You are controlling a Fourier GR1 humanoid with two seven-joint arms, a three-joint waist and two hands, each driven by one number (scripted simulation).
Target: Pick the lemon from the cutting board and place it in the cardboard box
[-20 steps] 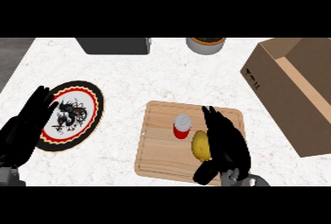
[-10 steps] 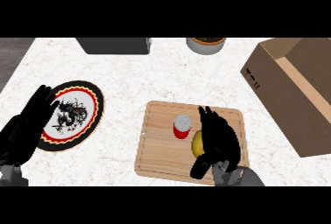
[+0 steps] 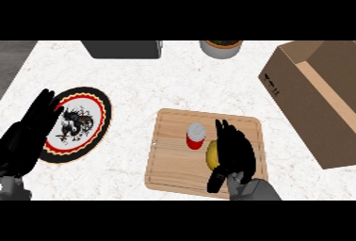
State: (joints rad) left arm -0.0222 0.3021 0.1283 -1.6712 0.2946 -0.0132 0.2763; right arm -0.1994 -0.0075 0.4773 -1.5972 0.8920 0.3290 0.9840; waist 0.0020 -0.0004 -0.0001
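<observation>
White marbled counter (image 3: 173, 80), viewed steeply from above. My right hand (image 3: 236, 148) lies over the one lemon (image 3: 211, 156), its fingers still extended along the fruit's right side and its thumb at the near side, so it is not yet grasped. Only a yellow sliver shows at the hand's left edge. The lemon rests on the single wooden cutting board (image 3: 170, 169), right of its centre. One red can (image 3: 196, 140) with a pale top stands on the same board, just beside the fingers. One cardboard box (image 3: 299, 94) lies to the right, apart from the board, its open side showing a tan inner wall. My left hand (image 3: 28, 136) rests at the left edge with straight fingers, overlapping the one patterned plate (image 3: 94, 101). At the far edge are one dark grey block (image 3: 122, 48) and one grey pot (image 3: 221, 49) with dark contents.
</observation>
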